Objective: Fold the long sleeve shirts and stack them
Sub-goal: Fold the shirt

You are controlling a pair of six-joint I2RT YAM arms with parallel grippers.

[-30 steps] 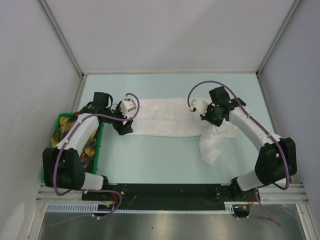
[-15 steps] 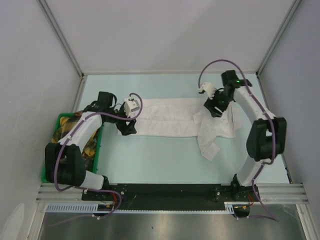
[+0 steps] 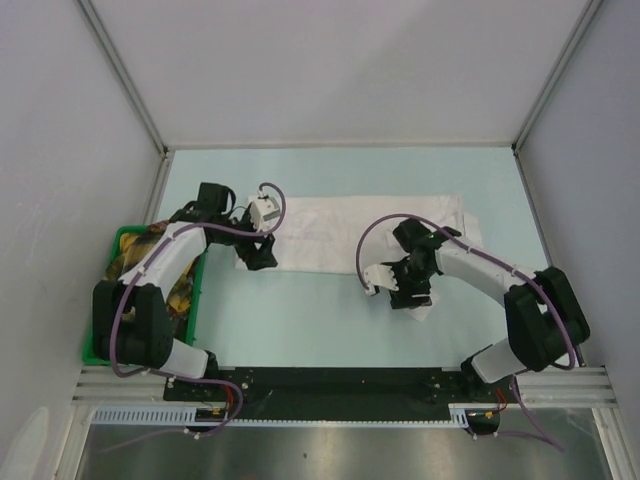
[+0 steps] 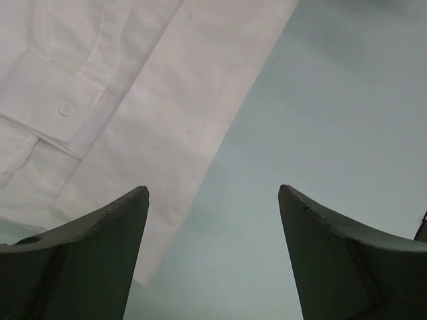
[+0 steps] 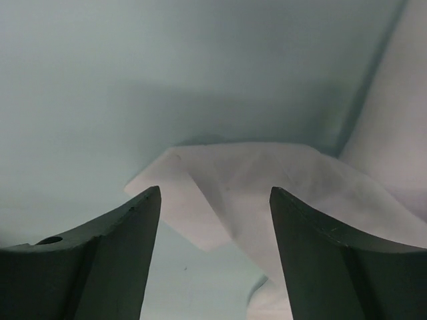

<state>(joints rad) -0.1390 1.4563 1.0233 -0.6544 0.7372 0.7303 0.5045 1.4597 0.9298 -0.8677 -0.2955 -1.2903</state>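
Note:
One long sleeve shirt (image 3: 330, 235) lies as a long white strip across the middle of the pale green table. Its left end shows a buttoned cuff (image 4: 65, 109) in the left wrist view. My left gripper (image 3: 258, 255) (image 4: 213, 193) hangs open just over the strip's near left corner, with that corner and bare table between its fingers. My right gripper (image 3: 405, 292) (image 5: 215, 190) is open low over the loose sleeve end (image 5: 220, 177) near the strip's right half. The cloth tip lies between its fingers, ungripped. The right arm hides part of that sleeve from above.
A green basket (image 3: 125, 232) with colourful cloths (image 3: 180, 295) stands at the table's left edge beside the left arm. Grey walls and metal posts close the table at the back and both sides. The black base rail (image 3: 330, 380) runs along the near edge.
My right gripper opened, let go of the shirt's far right part and swung near and left down to the sleeve end. The bunched cloth there settled flatter. The left gripper barely shifted.

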